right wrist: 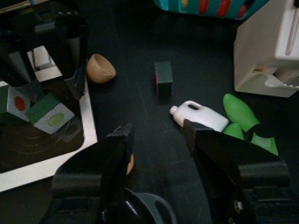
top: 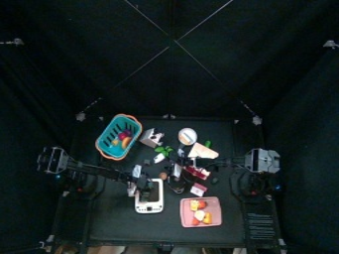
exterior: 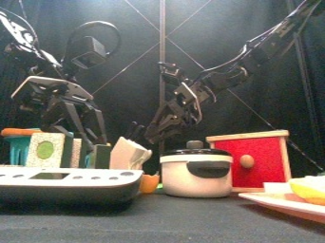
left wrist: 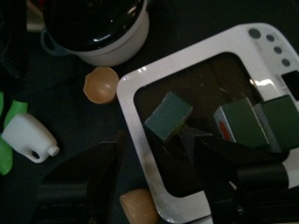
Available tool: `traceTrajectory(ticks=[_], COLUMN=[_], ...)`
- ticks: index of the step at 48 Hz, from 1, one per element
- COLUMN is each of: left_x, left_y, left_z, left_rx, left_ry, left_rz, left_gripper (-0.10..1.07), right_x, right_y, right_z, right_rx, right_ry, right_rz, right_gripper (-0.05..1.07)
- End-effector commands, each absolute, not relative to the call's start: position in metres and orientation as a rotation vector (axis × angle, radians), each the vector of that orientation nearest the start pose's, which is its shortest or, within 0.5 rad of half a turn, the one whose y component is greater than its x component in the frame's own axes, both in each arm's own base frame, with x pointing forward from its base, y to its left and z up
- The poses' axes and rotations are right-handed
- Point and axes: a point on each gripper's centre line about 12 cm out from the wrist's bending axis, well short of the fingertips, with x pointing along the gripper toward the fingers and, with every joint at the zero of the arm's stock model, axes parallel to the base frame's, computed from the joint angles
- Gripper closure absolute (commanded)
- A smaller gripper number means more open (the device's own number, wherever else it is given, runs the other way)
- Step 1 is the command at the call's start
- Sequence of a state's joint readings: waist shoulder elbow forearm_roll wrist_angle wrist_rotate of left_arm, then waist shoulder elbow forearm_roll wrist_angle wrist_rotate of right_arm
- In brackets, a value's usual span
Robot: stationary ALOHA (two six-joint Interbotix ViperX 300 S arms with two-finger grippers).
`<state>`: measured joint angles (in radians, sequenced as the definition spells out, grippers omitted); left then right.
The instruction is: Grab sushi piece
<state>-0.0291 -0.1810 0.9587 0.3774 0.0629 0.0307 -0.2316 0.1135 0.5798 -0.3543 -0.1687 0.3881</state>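
Note:
A dark green wrapped sushi piece (left wrist: pixel 170 114) lies on the dark glass top of a white scale (left wrist: pixel 233 48). Other green blocks (left wrist: pixel 239 122) lie beside it, partly hidden. In the front view a green and white piece (exterior: pixel 45 150) stands on the scale (exterior: pixel 70 186). My left gripper (left wrist: pixel 163 175) is open and empty, hanging just above the scale with the dark piece between and ahead of its jaws. Another dark green block (right wrist: pixel 163 77) lies on the table ahead of my right gripper (right wrist: pixel 170 171), which is open, empty and above the table.
A white pot (left wrist: pixel 100 35), a brown egg-shaped thing (left wrist: pixel 103 85) and a white bottle (left wrist: pixel 30 138) lie near the scale. A white box (right wrist: pixel 268 52), a teal basket (top: pixel 118 136), a red box (exterior: pixel 249 161) and a pink plate (top: pixel 201 210) stand around.

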Motion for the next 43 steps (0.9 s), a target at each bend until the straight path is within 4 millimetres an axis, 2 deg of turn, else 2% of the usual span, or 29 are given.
traceTrajectory(ticks=[1,8,16,33,43], left_x=[0.308,0.316,0.322,0.322,0.32], left_y=[-0.009,-0.01,-0.011,-0.019,-0.019], left_z=[0.15,0.159,0.163,0.166,0.172], left_rx=[0.463,0.565,0.601,0.659,0.751], left_ry=[0.794,0.785,0.765,0.766,0.858], left_rz=[-0.187,-0.208,-0.218,-0.246,-0.229], left_gripper=[0.06,0.07,0.07,0.07,0.07], right_x=[0.421,0.423,0.423,0.424,0.423], right_y=[-0.094,-0.094,-0.095,-0.095,-0.095], right_z=[0.184,0.182,0.181,0.18,0.178], right_rx=[0.11,0.111,0.112,0.112,0.114], right_ry=[0.478,0.479,0.484,0.487,0.494], right_rz=[-0.182,-0.183,-0.183,-0.184,-0.185], right_gripper=[0.19,0.19,0.19,0.19,0.19])
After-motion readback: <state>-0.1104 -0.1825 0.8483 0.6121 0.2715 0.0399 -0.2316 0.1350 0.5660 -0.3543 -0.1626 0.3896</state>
